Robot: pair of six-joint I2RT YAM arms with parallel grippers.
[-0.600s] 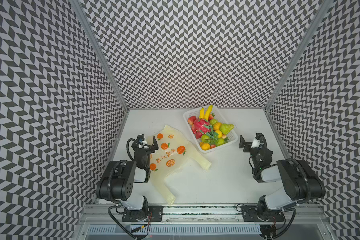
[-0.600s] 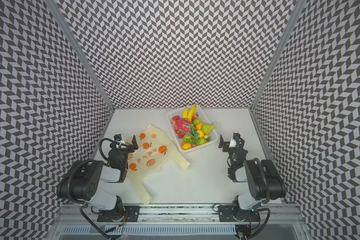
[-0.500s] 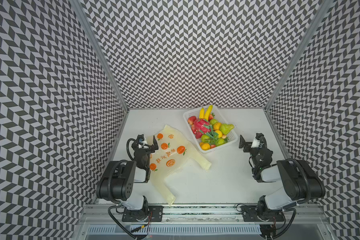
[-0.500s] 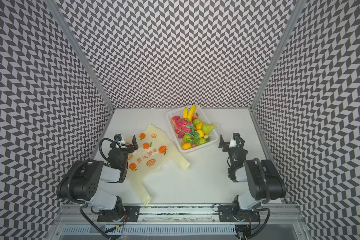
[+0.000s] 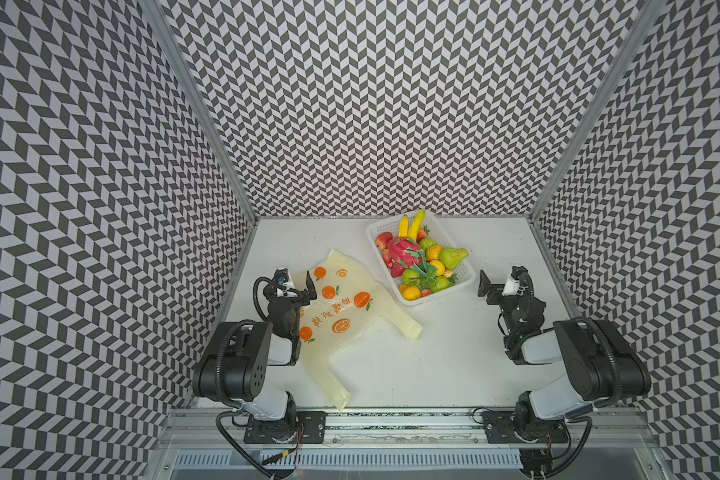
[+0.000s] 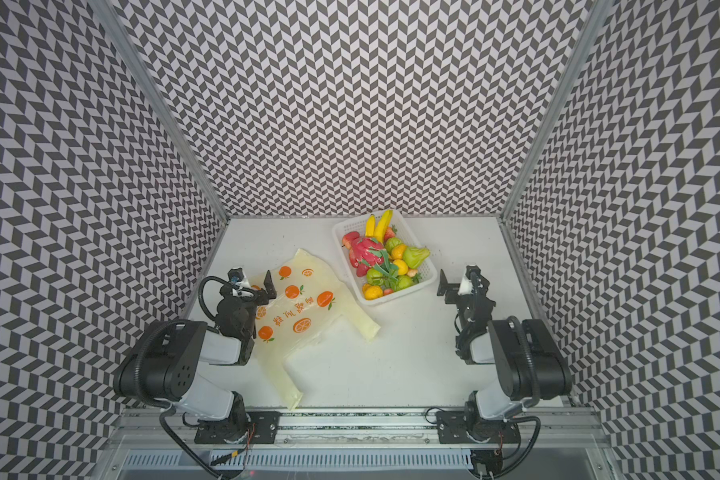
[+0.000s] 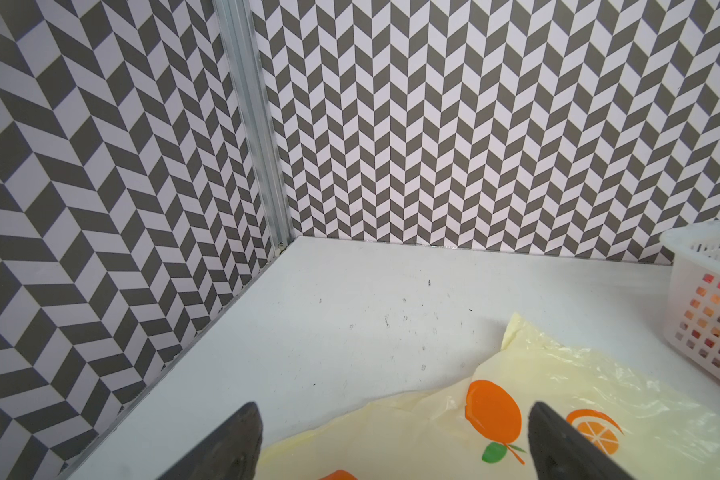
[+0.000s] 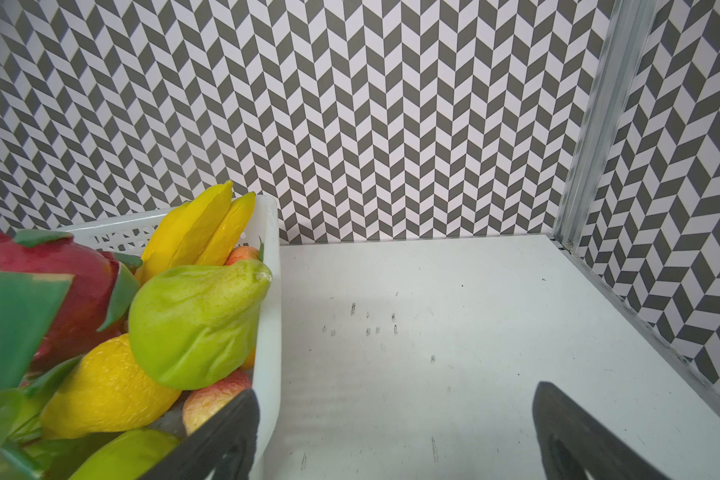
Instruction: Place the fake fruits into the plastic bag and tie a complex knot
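Fake fruits [image 5: 406,254] fill one basket [image 5: 385,227] beside one plastic bag [image 5: 341,301].

One plastic bag [image 5: 341,307] at nine o'clock; one basket [image 5: 385,227] at one o'clock holding two bananas [image 5: 416,220], one dragon fruit [image 5: 404,255]

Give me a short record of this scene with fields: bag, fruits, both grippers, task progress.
plastic bag: flat on the table, looks empty, handles untied
fake fruits: all in the white perforated basket; dragon fruit on top
left gripper: open, over the bag's edge, holding nothing
right gripper: open, beside the basket, holding nothing
progress: no fruit bagged, nothing tied
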